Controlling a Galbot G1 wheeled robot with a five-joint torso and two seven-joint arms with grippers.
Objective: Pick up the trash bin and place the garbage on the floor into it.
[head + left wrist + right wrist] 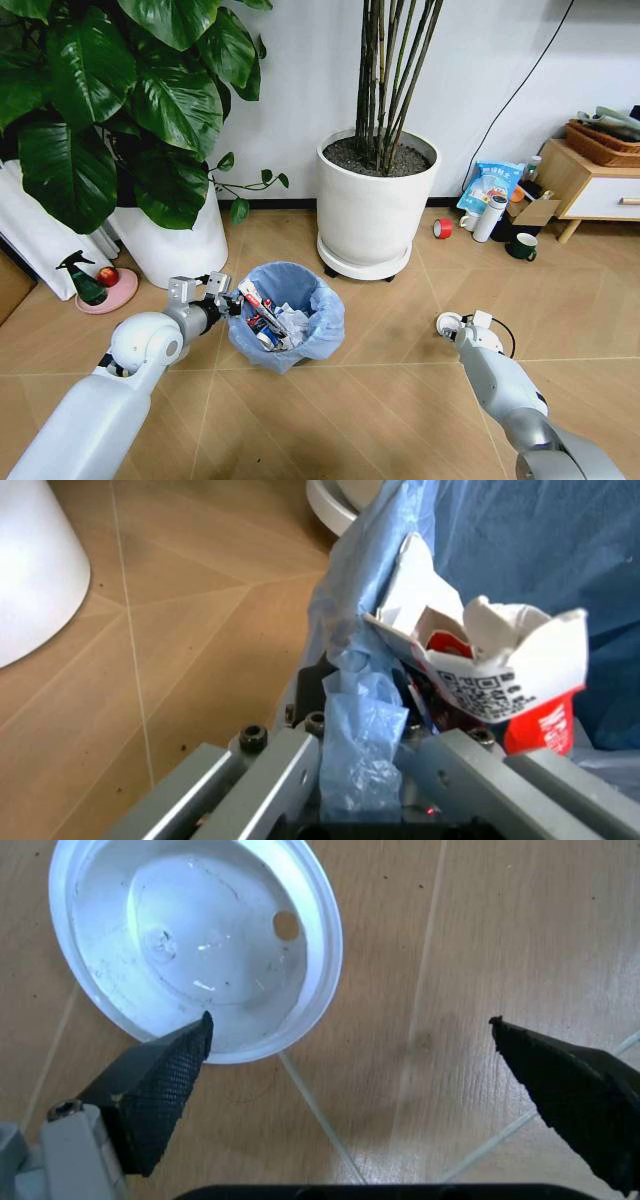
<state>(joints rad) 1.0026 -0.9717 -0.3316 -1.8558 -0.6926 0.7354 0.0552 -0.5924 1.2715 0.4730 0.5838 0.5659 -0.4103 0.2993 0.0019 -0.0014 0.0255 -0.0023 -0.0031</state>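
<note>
The trash bin (pixel 300 292), lined with a crinkly light blue bag (pixel 500 540), is on the floor in front of me. My left gripper (pixel 222 296) is shut on its left rim; in the left wrist view the gripper (pixel 365 780) pinches rim and bag between its fingers (pixel 270 769). Inside the bin lie garbage pieces: a torn red-and-white carton (pixel 500 675) and white paper wads (pixel 290 322). To the right, my right gripper (pixel 450 322) hangs open just over a white disc (pixel 190 945) on the floor, one fingertip (pixel 190 1042) overlapping the disc's edge.
Two large white plant pots (pixel 375 210) (pixel 170 248) stand behind the bin. A red tape roll (pixel 442 228), a blue snack bag (pixel 490 185), a green mug (pixel 522 246) and a wooden cabinet (pixel 590 185) are at the back right. A spray bottle (pixel 82 280) stands on the left.
</note>
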